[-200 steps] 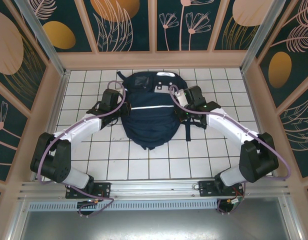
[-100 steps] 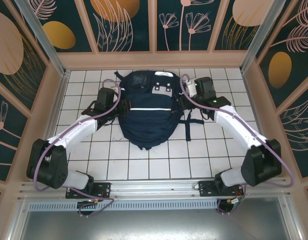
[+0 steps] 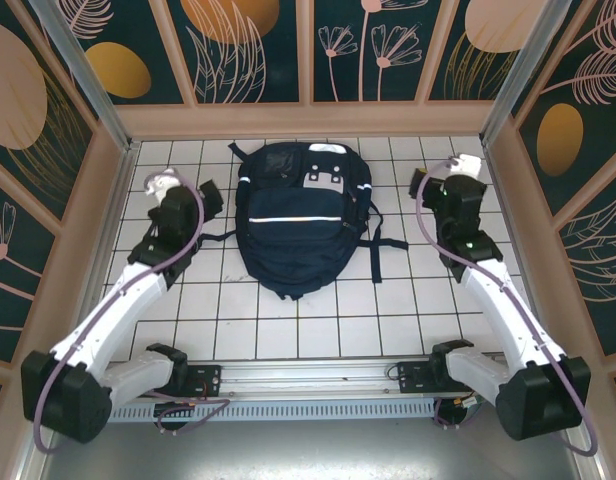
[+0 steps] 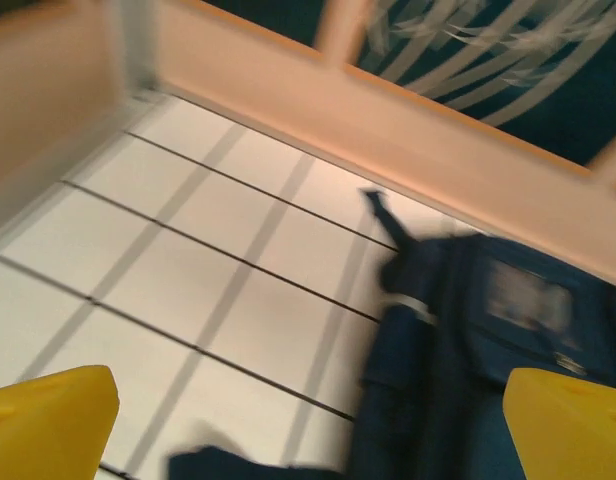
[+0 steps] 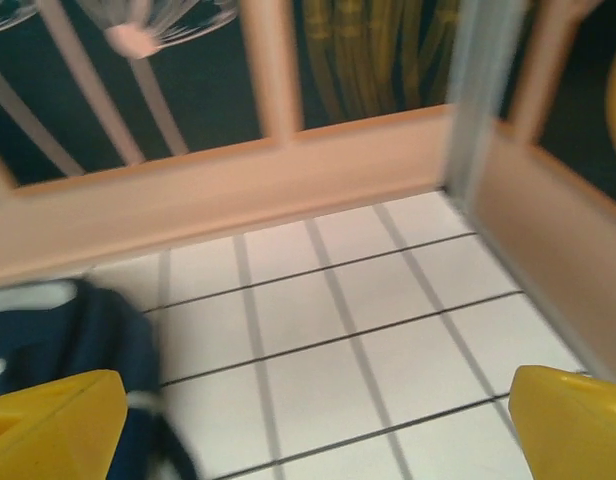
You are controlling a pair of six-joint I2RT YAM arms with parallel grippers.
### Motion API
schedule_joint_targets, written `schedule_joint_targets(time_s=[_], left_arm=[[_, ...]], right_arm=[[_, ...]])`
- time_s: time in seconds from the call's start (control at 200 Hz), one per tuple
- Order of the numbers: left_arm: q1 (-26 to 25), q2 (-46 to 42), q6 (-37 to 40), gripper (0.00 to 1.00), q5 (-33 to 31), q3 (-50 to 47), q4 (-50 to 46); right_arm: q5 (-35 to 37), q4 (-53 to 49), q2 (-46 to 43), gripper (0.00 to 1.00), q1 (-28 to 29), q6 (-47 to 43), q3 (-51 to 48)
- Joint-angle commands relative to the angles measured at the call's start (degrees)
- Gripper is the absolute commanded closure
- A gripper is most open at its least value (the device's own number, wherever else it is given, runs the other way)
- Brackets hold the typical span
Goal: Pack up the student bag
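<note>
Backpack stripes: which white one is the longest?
The stripe running straight across the middle of the student bag. The other white stripes are only short marks at its upper left and right sides.

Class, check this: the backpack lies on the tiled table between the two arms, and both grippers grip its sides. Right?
No: the left gripper and right gripper stand open, clear of the backpack, as the top view shows. The rest holds.

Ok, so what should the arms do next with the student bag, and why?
Probably draw both arms back toward their bases: the left gripper and right gripper are open, holding nothing, each apart from the student bag, which lies flat between them.
</note>
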Motion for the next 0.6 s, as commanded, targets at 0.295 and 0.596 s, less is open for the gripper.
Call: schedule_joint_targets(time_s=[0.295,0.596], left_arm=[[6.54,-4.77,10.02,0.01,-19.01,-22.69,25.12],[10.69,-1.1,22.86,0.01,-5.1,-35.53,56.2]], right_arm=[[7.84,34.71,6.55,0.01,-6.08,0.59,-24.89],[-0.07,53.37,14.61,0.01,-6.33,-4.09,-31.26]])
